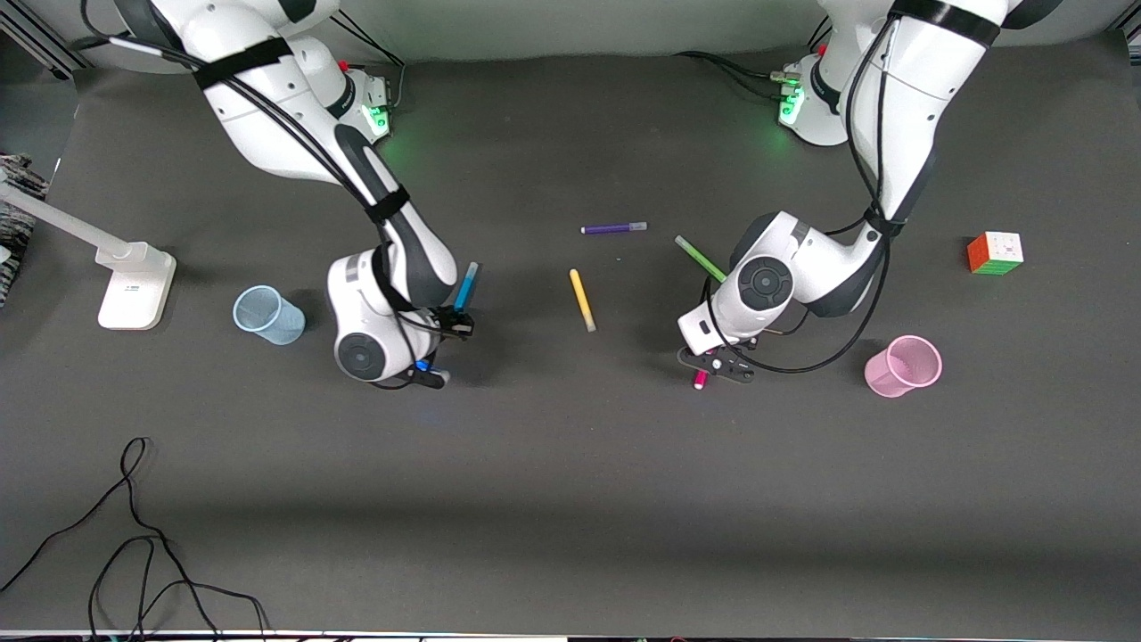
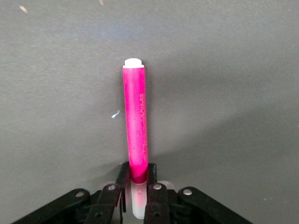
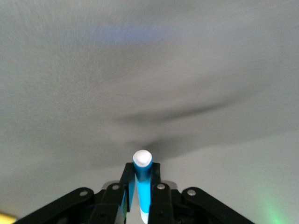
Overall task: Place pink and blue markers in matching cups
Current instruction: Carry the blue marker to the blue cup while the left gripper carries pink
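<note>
— Where do your tools stand?

— My left tool (image 1: 720,368) is lowest in the front view, over the dark bench (image 1: 570,499), toward the left arm's end. Its two fingers (image 2: 122,179) are closed against the pink marker (image 2: 134,135), pinching it just where the magenta barrel meets the pale cap. The barrel reaches away from the fingers to a white end plug. From the front only the tip of that marker (image 1: 700,379) shows under the tool.

— And the pink cup?

— The pink cup (image 1: 904,366) stands on the bench beside that tool, closer to the left arm's end, apart from it.

— Your other tool?

— My right tool (image 1: 434,353) is up over the bench toward the right arm's end. Its fingers (image 3: 127,179) are clamped on the blue marker (image 3: 142,186), whose white end points out from between them. In the front view the marker (image 1: 465,285) stands steeply, its upper part rising above the wrist.

— The blue cup?

— The blue cup (image 1: 266,314) sits upright on the bench beside that arm, apart from the tool, closer to the right arm's end.

— Farther up the bench?

— A yellow marker (image 1: 582,300) lies between the two arms, a green marker (image 1: 700,259) slants partly under my left arm, and a purple marker (image 1: 614,228) lies farthest. A colour cube (image 1: 995,253) rests near the left arm's end.
</note>
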You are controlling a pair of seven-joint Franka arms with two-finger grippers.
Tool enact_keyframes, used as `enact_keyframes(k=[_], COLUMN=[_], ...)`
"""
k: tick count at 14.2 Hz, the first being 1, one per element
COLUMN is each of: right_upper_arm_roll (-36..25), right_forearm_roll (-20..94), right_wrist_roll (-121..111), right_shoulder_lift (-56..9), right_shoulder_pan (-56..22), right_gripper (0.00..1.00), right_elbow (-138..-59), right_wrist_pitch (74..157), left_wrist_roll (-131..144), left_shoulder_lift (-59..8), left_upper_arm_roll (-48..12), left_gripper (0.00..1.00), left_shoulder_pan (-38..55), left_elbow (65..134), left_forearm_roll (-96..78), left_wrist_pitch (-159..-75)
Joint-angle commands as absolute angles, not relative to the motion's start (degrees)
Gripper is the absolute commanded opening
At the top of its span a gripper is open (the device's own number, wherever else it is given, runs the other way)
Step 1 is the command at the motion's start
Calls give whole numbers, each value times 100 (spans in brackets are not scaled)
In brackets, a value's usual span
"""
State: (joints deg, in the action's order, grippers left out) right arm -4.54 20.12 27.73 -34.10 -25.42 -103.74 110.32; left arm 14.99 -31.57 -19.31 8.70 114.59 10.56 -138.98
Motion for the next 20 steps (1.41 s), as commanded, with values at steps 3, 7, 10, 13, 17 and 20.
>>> enact_keyframes(k=[3, 7, 10, 13, 17, 20], right_upper_arm_roll=[-1177, -1432, -1764, -2038, -2688, -3058], right_forearm_roll=[1690, 434, 27, -508, -668, -668], right_wrist_roll=[2347, 1987, 1312, 889, -226, -545], right_shoulder_lift=[-1892, -1206, -687, -116, 491, 623], right_shoulder_pan=[-2522, -2522, -2531, -2540, -2540, -2549], right_gripper=[0, 0, 0, 0, 0, 0], right_elbow=[-10520, -10547, -10949, -11643, -12776, -13497], right_wrist_pitch=[10380, 10537, 11019, 11722, 13030, 13770], left_wrist_roll=[1617, 1390, 715, -112, -606, -615], left_shoulder_lift=[-2568, -1944, -1609, -1477, -1520, -1731], left_upper_arm_roll=[-1925, -1934, -1925, -1907, -1890, -1802], left_gripper=[0, 0, 0, 0, 0, 0], left_shoulder_pan=[704, 142, -551, -1316, -1793, -1863], left_elbow=[10838, 10767, 10697, 10233, 9932, 9897], left_forearm_roll=[1090, 615, 484, 413, 474, 659], left_wrist_pitch=[-12421, -11648, -10796, -9664, -8886, -8868])
